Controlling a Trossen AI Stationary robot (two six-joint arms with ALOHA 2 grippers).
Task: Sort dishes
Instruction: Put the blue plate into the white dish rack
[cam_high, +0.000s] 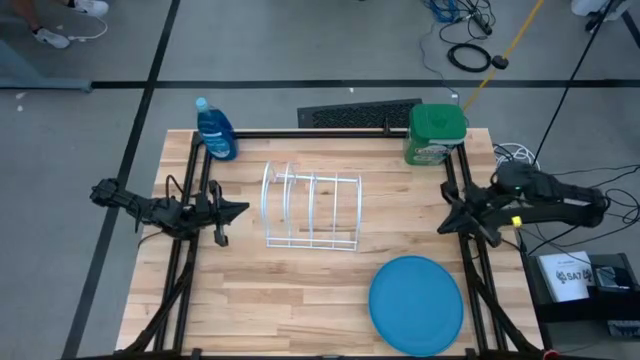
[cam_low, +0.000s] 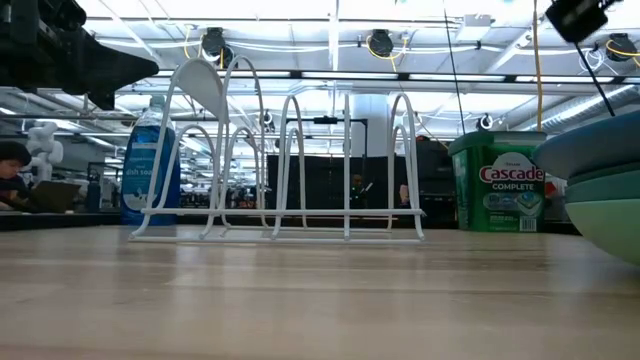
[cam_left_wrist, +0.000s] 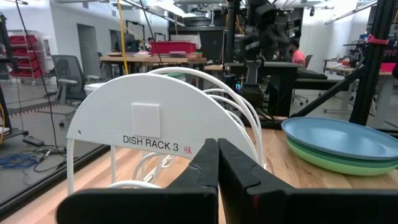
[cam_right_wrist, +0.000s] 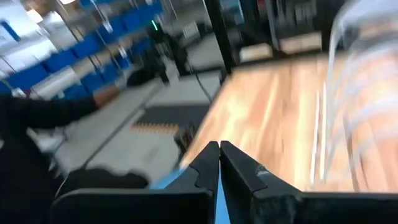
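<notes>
Sorting not begun: white wire dish rack (cam_high: 312, 209) holds 0 plates. Stacked round plastic plates (cam_high: 416, 305), blue on top, near right. Left gripper (cam_high: 236, 211) and right gripper (cam_high: 447, 222) both closed, empty.

I read "DISH RACK 3" on white rack's end plate (cam_left_wrist: 149, 134); "Cascade COMPLETE" on green tub (cam_low: 497, 183); "dish soap" on blue bottle (cam_low: 150, 170).

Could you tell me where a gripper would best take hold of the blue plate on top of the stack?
Probably by its rim. The blue plate lies flat atop the stack, its thin edge overhanging the plates below, so fingers can pinch the lip from the side. The right gripper is the nearer one.
</notes>
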